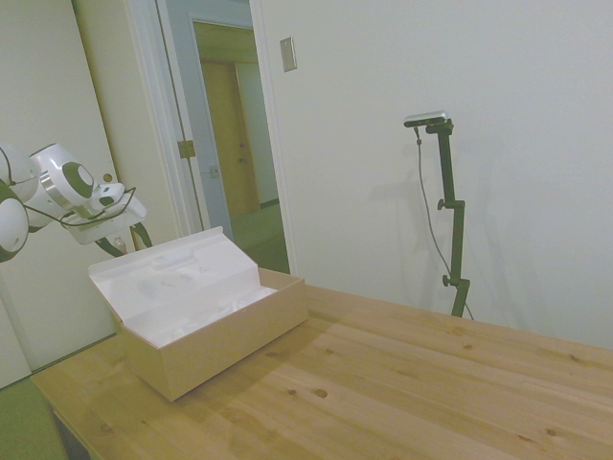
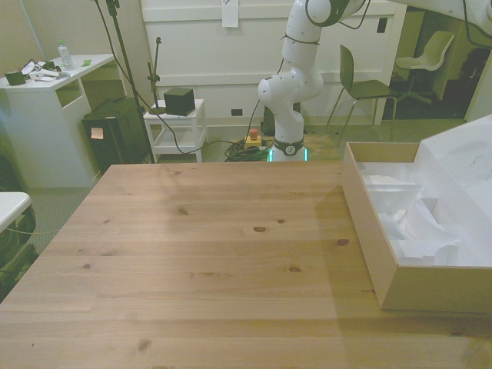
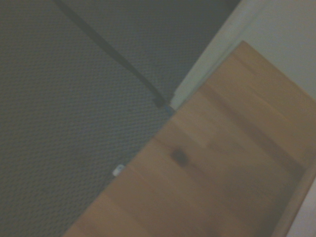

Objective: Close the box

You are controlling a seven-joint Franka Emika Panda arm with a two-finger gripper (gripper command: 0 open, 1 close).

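Currently on the table (image 2: 207, 254): one box (image 1: 215, 340), tan cardboard, long and rectangular, white inside, lid (image 1: 168, 273) open.

Position: near the table's edge on the front view's right, partly cut off by that picture's border. In the side view it stands near the tabletop's left end, close to the corner there.

Orientation: the long axis runs from the near edge toward the far edge in the front view, roughly parallel to the side edge of the tabletop. The opening faces up. The lid is hinged along the long side nearest the table's side edge and stands up, tilted outward, its white inner face turned toward the tabletop's middle.

Contents: crumpled white paper (image 2: 415, 223) and white inserts.

Gripper (image 1: 129, 238): held in the air behind and above the raised lid, past the hinged long side, just beside the lid's top edge; whether it touches the lid cannot be told. Only dark finger parts show below the white wrist, so its opening cannot be told, and no object is seen in it.

Wrist view: blurred; a corner of wooden tabletop (image 3: 222, 163), grey carpeted floor (image 3: 69, 108), and a pale strip at the border.
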